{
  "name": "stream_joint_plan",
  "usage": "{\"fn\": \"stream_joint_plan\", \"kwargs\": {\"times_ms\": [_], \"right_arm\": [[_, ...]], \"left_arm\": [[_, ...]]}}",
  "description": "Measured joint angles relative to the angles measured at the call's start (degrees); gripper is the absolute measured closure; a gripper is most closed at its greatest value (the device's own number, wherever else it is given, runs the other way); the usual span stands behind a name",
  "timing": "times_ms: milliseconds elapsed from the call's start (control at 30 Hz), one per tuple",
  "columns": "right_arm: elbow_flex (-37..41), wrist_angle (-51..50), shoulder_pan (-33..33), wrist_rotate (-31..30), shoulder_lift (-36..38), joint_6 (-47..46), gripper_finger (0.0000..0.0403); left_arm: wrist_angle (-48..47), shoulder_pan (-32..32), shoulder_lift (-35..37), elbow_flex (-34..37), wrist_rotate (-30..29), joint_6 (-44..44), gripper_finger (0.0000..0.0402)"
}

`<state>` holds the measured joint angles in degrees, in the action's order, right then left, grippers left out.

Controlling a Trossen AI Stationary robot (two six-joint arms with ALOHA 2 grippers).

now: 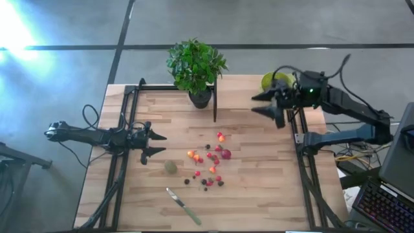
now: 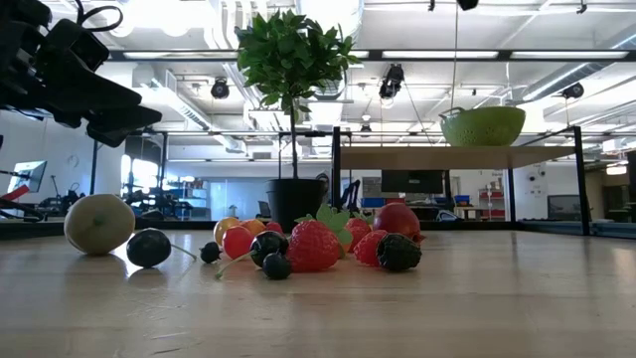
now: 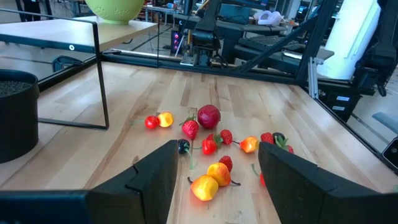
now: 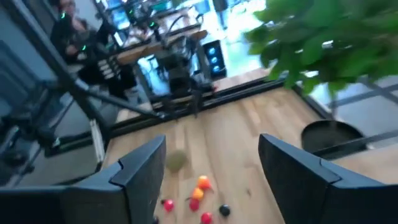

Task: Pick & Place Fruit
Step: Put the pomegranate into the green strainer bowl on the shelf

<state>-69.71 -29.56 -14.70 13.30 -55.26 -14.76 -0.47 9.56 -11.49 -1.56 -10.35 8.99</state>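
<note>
On the wooden table point(image 1: 259, 188), the right gripper point(image 1: 266, 103) hangs by the green bowl point(image 1: 272, 80), fingers spread and empty; the left gripper point(image 1: 154, 144) waits near the table's left side, also parted, holding nothing. Mid-table lie the fruit: a dull-green ball point(image 1: 170, 166), then tiny berries point(image 1: 211, 165). They look light, hard and likely to roll; I'd pinch each across its middle.
</note>
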Motion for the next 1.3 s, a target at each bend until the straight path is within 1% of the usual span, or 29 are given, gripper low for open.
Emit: {"fn": "stream_joint_plan", "kwargs": {"times_ms": [133, 233, 500, 667, 800, 967, 1167, 1300], "right_arm": [[0.0, -0.14, 6.61, -5.84, -2.68, 0.02, 0.0165], [0.03, -0.17, 10.89, -8.53, -5.31, -0.06, 0.0167], [0.09, -0.58, 19.33, -15.06, -13.51, -0.37, 0.0155], [0.09, -3.64, 22.13, -18.48, -19.05, -3.57, 0.0151], [0.11, -5.03, 24.29, -23.3, -23.24, -5.87, 0.016], [0.11, -6.0, 26.71, -29.42, -27.9, -11.34, 0.0173], [0.46, -7.17, 28.18, -35.39, -32.8, -18.65, 0.0181], [1.43, -7.32, 28.69, -38.42, -36.25, -22.0, 0.0177]], "left_arm": [[0.0, 0.0, 0.0, 0.0, 0.01, 0.0, 0.0172], [0.0, 0.02, -0.02, -0.02, 0.0, 0.0, 0.0172], [0.0, 0.02, -0.01, -0.01, 0.0, 0.0, 0.0172], [0.0, 0.0, 0.0, -0.02, 0.0, 0.02, 0.0172], [0.0, 0.0, 0.0, -0.01, 0.01, 0.0, 0.0172], [0.0, 0.01, -0.02, -0.02, 0.01, 0.0, 0.0172], [0.0, 0.01, 0.0, -0.01, 0.0, 0.01, 0.0172], [-0.02, 0.0, 0.0, 0.0, 0.01, 0.0, 0.0172]]}}
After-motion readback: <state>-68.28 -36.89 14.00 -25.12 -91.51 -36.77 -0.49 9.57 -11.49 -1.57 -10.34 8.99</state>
